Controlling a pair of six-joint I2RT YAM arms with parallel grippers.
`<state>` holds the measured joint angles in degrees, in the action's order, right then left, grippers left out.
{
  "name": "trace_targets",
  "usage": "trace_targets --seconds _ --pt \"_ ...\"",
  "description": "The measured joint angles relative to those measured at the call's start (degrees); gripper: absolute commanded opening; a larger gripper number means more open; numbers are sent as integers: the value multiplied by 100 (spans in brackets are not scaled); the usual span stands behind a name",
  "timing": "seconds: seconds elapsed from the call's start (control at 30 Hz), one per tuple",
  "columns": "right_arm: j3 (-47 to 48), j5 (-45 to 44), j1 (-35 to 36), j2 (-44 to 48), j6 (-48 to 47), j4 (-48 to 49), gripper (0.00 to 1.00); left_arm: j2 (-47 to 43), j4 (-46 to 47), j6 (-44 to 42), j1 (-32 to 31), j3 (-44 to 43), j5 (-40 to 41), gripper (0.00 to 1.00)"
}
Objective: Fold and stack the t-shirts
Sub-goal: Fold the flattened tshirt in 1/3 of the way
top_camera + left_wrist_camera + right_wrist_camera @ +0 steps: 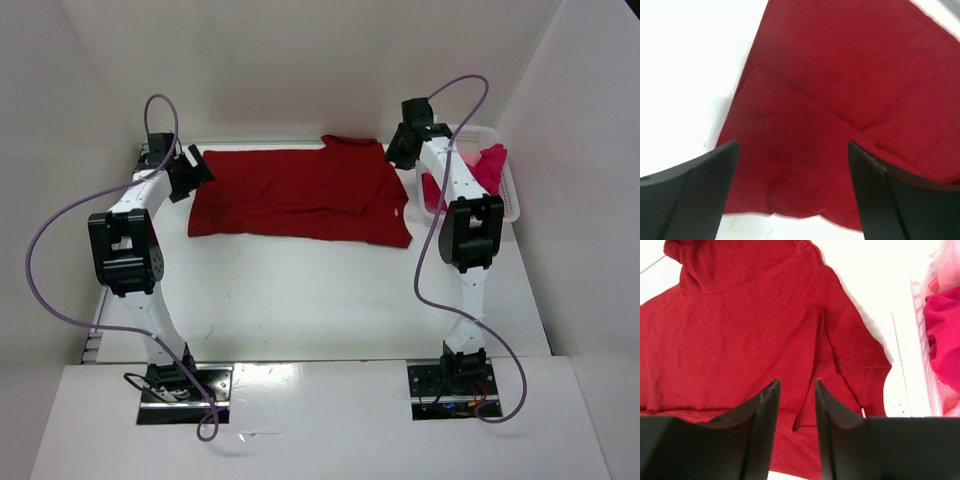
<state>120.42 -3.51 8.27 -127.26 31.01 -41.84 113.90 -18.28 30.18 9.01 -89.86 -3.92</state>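
Note:
A dark red t-shirt lies spread across the far half of the table, collar to the right, folded lengthwise. My left gripper hovers at its left end with its jaws wide open and nothing between them; in the left wrist view the left gripper frames red cloth below. My right gripper hangs over the shirt's right end near the collar. In the right wrist view the right gripper stands open over a sleeve with a narrow empty gap. More t-shirts, magenta and pale pink, lie in the basket.
A white perforated basket stands at the far right, close to the right arm; its rim shows in the right wrist view. White walls enclose the table on three sides. Purple cables loop off both arms.

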Motion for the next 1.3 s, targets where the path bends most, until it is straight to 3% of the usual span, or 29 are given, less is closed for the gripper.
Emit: trace_targets --seconds 0.1,0.23,0.3,0.4,0.43,0.53,0.63,0.87,1.07,1.23,1.3 --pt "9 48 0 60 -4 -1 42 -411 105 33 1 508 49 85" --pt "-552 117 30 701 -6 227 5 -1378 163 196 28 1489 37 48" --pt "-1477 155 60 1496 42 455 0 -1839 296 278 53 1962 -43 33" --pt "-2896 332 129 2775 170 739 0 -2212 487 466 241 2587 -272 31" --pt "-3351 382 147 3160 230 912 0 -2230 563 539 345 2754 -334 36" --pt "-4762 503 170 4110 480 1321 7 -2178 642 805 678 3234 -424 43" --pt "-5685 589 173 4288 734 1521 18 -2057 701 1112 830 3465 -445 48" --pt "-6687 577 173 4237 1217 1757 36 -1354 1352 1805 812 3475 -612 47" --pt "-7062 523 170 4325 1500 2168 38 -1097 1709 2193 862 3451 -744 33" --pt "-7203 452 170 4367 1625 2270 49 -1050 1738 2259 884 3429 -629 6" --pt "-7251 400 167 4386 1677 2327 52 -1050 1733 2233 917 3424 -603 2"
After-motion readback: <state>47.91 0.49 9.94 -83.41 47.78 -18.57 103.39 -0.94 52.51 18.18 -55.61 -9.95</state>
